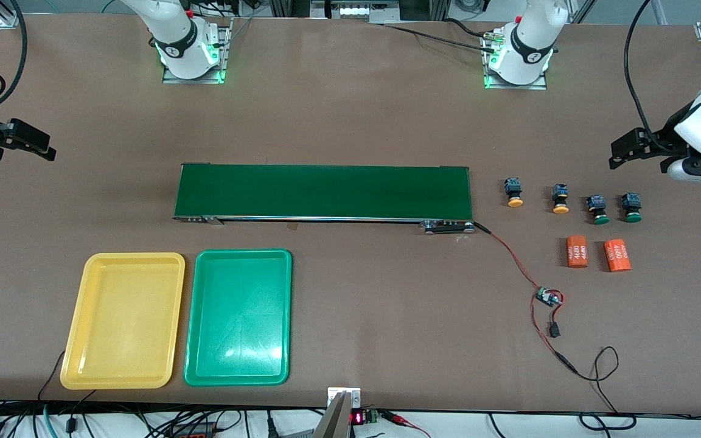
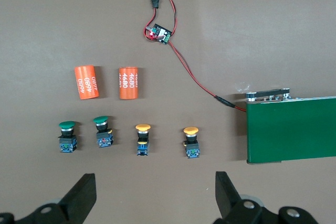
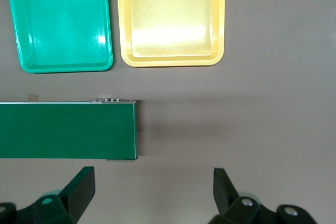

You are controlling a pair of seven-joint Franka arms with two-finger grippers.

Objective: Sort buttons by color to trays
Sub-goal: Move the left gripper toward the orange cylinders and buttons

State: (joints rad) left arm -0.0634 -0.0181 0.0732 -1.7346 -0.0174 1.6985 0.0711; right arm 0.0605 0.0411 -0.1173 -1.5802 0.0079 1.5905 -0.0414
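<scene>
Buttons [image 1: 572, 202] lie in a row beside the conveyor belt [image 1: 324, 192]; yellow tray [image 1: 123, 320] and green tray [image 1: 238, 316] touch. Left gripper [image 2: 155, 195] hangs wide open and empty above the buttons. Right gripper [image 3: 153, 192] hangs wide open and empty over bare table [image 1: 350, 91].

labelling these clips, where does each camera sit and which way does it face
Front view: high across the table, facing both arm bases; left gripper and right gripper hang open at its ends.
Left wrist view: looks down on four buttons and orange cylinders; own fingers show.
Right wrist view: looks down on yellow tray and green tray; own fingers show.
Shared: conveyor belt, all three.
</scene>
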